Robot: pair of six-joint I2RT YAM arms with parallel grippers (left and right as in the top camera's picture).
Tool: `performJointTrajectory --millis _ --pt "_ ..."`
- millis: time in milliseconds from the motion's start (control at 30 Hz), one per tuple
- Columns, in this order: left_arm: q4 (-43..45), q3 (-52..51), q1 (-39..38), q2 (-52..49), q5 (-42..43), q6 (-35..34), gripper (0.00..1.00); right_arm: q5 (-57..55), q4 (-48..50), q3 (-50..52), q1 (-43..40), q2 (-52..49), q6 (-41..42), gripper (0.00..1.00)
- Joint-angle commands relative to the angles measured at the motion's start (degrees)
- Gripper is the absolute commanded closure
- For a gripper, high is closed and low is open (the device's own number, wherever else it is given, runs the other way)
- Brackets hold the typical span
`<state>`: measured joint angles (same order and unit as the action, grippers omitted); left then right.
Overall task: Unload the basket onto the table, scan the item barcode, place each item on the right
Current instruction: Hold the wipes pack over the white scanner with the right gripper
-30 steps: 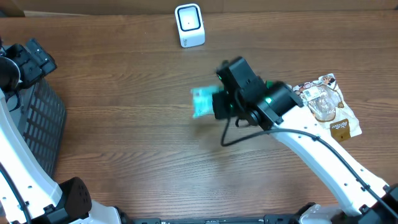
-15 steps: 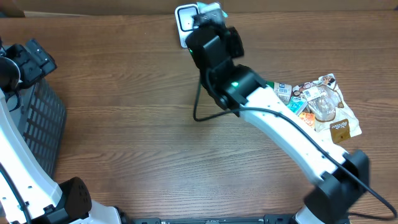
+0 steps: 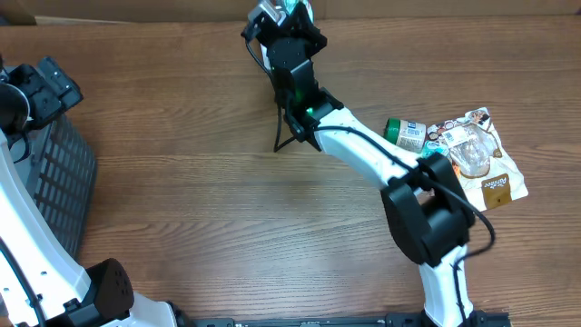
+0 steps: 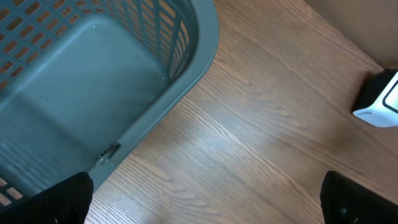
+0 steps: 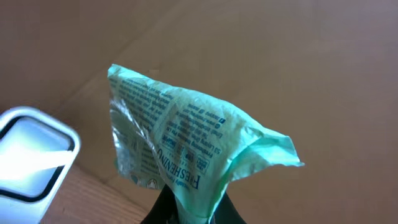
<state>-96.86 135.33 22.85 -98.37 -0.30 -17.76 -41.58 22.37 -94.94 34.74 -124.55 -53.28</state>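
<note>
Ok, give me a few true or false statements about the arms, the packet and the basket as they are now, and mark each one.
1. The right gripper is shut on the green packet. True.
2. The packet lies flat on the wood. False: it is held in the air, close to the white scanner.
3. The left gripper is open and holds nothing. True.
4. The grey basket stands on the right side. False: it is at the left edge of the table, by the left arm.
</note>
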Motion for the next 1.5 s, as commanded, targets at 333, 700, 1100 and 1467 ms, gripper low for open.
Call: performJointTrajectory --millis 333,700,1100,1467 --pt "0.1 0.7 -0.4 0.5 -0.3 1.0 0.00 20.8 13.7 -1.1 -5.0 -12.4 -14.5 0.96" --pt "0.1 0.7 -0.4 0.5 -0.3 1.0 0.00 24.5 16.6 -1.2 -5.2 -14.8 -20.7 0.96" --pt "0.1 0.7 -0.4 0.5 -0.3 1.0 0.00 21.4 20.0 -1.1 -6.5 -14.8 -24.8 0.96" --pt "0.1 0.7 -0.4 0.5 -0.3 1.0 0.00 20.6 20.0 -1.1 -6.8 -14.8 -24.8 0.96"
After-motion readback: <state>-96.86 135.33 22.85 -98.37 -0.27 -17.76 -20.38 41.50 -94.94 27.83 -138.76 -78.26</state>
